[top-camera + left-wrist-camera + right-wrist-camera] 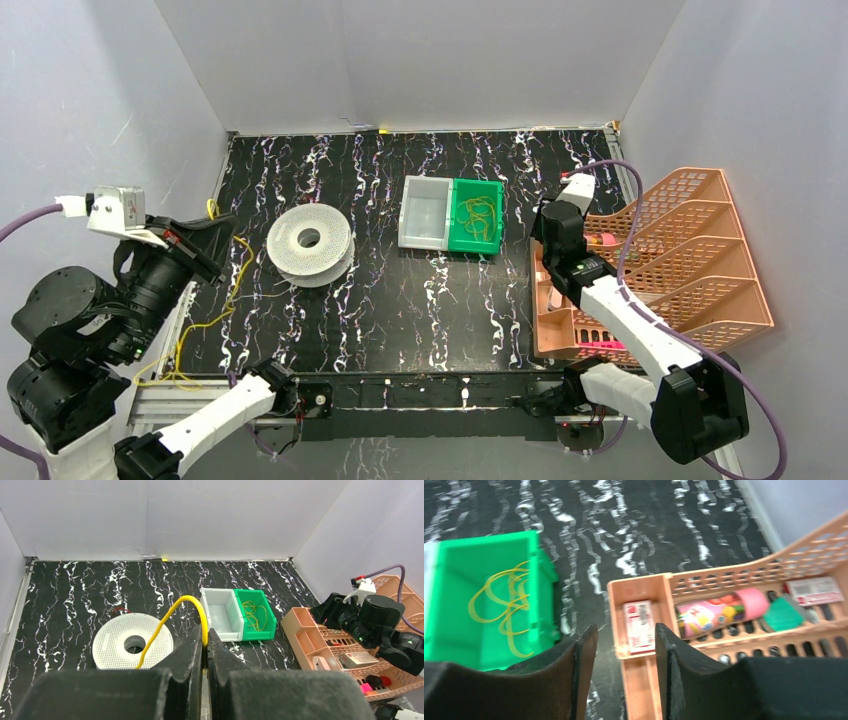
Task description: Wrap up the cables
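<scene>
My left gripper (205, 636) is shut on a yellow cable (172, 611). The cable arcs up out of the fingertips and drops toward the white perforated spool (112, 640). In the top view the left gripper (208, 243) hovers left of the spool (290, 250), and the cable (236, 278) trails down to the table's near left edge. Yellow rubber bands (486, 587) lie in the green bin (492, 192). My right gripper (625, 630) is open and holds nothing. It hangs between the green bin (454, 565) and the orange tray (639, 585).
A white bin (425, 212) stands against the green bin's left side. The orange tiered rack (690, 260) and tray (560, 325) fill the right edge, holding a pink tube (724, 611) and small packets. Grey walls enclose the table on three sides.
</scene>
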Robot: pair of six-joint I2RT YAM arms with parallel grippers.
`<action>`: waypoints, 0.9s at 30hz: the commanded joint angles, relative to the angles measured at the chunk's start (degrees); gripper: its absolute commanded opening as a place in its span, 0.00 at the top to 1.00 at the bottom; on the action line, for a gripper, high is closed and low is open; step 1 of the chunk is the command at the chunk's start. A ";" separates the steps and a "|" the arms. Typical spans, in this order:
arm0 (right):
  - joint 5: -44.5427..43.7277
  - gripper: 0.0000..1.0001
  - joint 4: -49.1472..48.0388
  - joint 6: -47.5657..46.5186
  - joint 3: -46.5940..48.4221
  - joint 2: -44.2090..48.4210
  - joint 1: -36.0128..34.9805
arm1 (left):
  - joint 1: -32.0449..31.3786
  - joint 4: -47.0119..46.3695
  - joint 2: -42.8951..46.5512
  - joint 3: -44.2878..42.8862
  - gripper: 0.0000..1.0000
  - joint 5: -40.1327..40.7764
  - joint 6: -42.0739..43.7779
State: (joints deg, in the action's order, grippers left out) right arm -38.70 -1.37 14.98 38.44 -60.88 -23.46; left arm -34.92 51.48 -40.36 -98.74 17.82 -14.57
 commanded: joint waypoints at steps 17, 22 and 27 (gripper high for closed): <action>54.42 0.22 -2.64 7.08 0.52 10.79 0.08 | -0.53 -8.88 -11.61 0.50 1.00 -25.37 -0.58; 58.81 0.21 -3.24 6.72 -1.55 13.29 0.02 | -0.50 -13.27 -14.55 2.78 1.00 -34.74 -2.36; 60.60 0.20 -3.36 7.30 -3.45 14.15 0.08 | -0.50 -17.12 -17.79 2.77 1.00 -40.31 -4.08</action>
State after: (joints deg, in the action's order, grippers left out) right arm 17.85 -1.54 21.30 36.21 -47.68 -23.49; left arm -35.11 39.83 -56.38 -95.96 -14.28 -16.71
